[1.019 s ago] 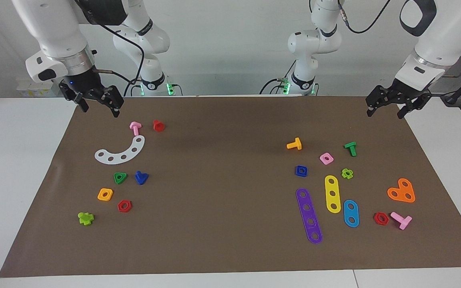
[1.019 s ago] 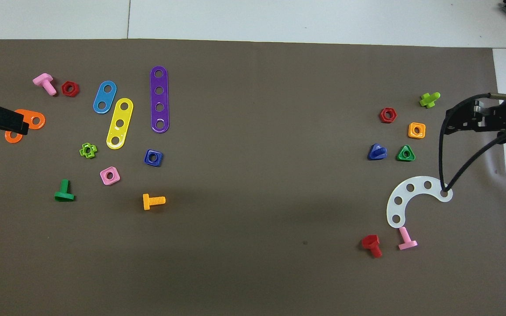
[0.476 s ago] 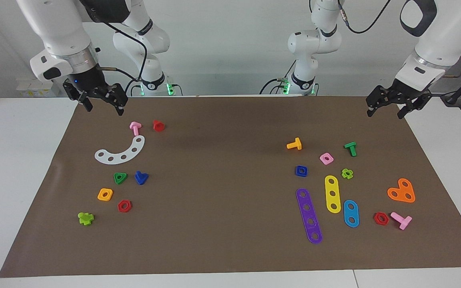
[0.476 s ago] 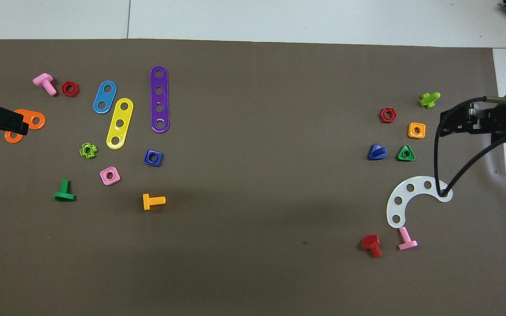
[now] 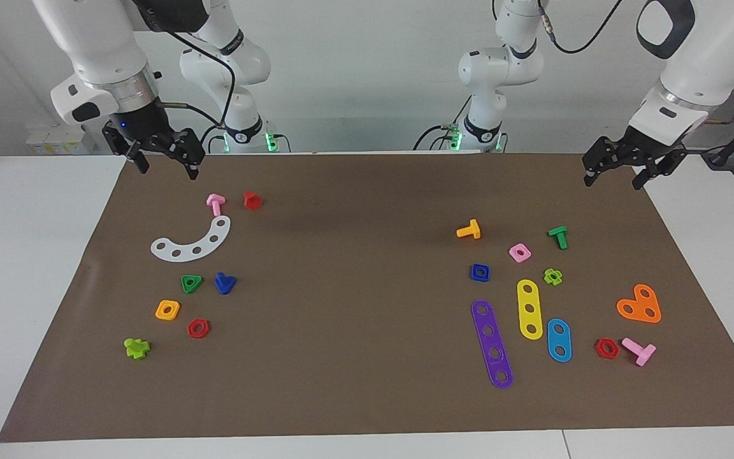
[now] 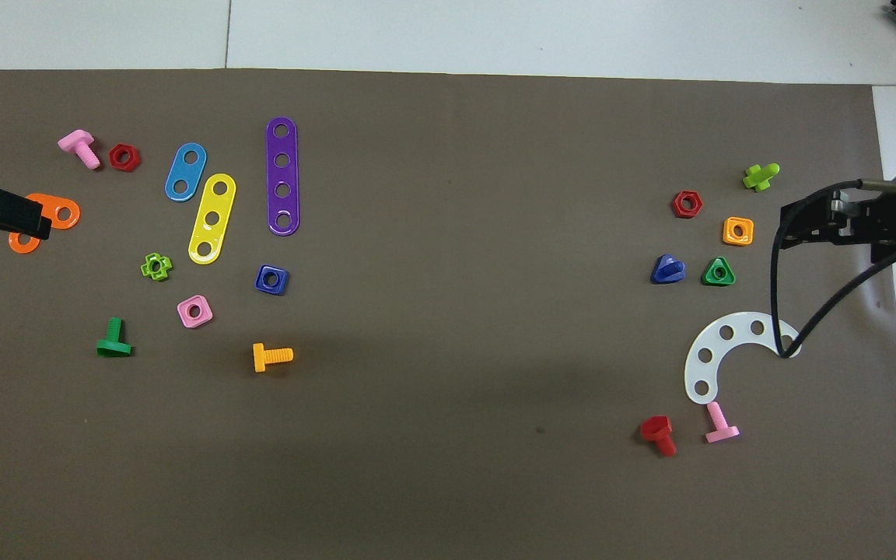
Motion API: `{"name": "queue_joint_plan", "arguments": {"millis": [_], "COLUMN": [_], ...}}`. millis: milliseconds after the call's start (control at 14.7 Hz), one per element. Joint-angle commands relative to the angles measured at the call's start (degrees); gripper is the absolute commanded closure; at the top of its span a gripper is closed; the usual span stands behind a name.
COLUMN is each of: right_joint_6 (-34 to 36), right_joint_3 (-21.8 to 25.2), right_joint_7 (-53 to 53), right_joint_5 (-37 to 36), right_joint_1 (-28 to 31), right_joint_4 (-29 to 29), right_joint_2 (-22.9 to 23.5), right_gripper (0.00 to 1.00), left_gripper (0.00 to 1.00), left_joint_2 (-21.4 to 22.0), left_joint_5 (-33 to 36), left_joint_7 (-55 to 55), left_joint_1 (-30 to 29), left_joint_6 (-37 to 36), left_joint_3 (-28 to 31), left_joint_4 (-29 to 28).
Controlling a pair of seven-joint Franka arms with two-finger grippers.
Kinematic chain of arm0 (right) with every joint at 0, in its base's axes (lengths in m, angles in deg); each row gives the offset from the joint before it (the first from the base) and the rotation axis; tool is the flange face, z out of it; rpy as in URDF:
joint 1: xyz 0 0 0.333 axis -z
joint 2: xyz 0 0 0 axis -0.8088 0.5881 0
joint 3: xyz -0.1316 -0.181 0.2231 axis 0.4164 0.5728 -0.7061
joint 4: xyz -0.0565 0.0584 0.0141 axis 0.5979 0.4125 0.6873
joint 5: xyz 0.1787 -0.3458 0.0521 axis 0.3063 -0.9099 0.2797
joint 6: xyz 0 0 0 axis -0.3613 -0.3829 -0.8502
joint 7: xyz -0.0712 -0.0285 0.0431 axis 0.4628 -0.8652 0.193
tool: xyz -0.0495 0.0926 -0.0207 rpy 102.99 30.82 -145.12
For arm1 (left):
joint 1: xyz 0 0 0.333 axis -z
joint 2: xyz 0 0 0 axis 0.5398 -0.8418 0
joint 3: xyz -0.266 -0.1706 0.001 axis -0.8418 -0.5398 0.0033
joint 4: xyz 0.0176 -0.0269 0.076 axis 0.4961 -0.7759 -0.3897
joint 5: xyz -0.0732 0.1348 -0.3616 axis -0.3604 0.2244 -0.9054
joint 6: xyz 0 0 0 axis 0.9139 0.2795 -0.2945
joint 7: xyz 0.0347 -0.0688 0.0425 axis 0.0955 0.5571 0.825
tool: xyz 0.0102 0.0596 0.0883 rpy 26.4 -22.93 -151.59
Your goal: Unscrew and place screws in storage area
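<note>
- The small dark-blue plastic bolt with the triangular head lies loose on the brown paper mat toward the right arm's end of the worktop, just beside a green triangular nut; nothing is threaded onto it.
- Close round it: an orange square nut, a red hexagonal nut and a lime cross-headed bolt farther from the robots; a white curved strip with five holes, a pink bolt and a red bolt nearer to them.
- The right gripper has barely moved over the last second and now hangs over the mat's edge nearest the robots, fingers spread, holding nothing. I take that as a pause after setting the blue bolt down, so this screw looks finished.
- The left gripper has not moved; it waits over the middle of the mat's side at its own end, fingers spread and empty.
- Count across the mat: seven bolts (blue, lime, red, orange, green, two pink), seven nuts (green, orange, blue, pink, lime, two red), and five flat strips (white, purple, yellow, light blue, an orange heart-shaped one).
- No bolt sits in a nut or strip, so little unscrewing seems left.
</note>
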Motion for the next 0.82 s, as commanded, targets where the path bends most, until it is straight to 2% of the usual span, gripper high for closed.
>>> {"name": "queue_joint_plan", "arguments": {"millis": [0,272,748], "right_joint_6": [-1.2,-1.6,-1.6], "right_joint_3": [0.9,1.0,1.0], "right_joint_7": [2.2,5.6,6.3], "right_joint_5": [1.1,1.1,1.1], "right_joint_1": [-0.5,-0.2,-0.3], "right_joint_4": [-3.2,-4.6,-5.0], "right_joint_2": [-2.5,-3.5,-2.4], "right_gripper": [0.00,0.00,0.00], "left_gripper": [0.00,0.00,0.00], "left_joint_2": [1.8,1.9,1.9], "left_joint_5": [1.3,1.3,1.3], "left_joint_7": [-0.7,-0.8,-0.8], "left_joint_1": [0.6,0.6,-0.5], "left_joint_6": [1.2,0.7,0.6], "left_joint_3": [-0.1,0.2,0.6], "left_joint_4": [-2.3,-2.4,-2.4]}}
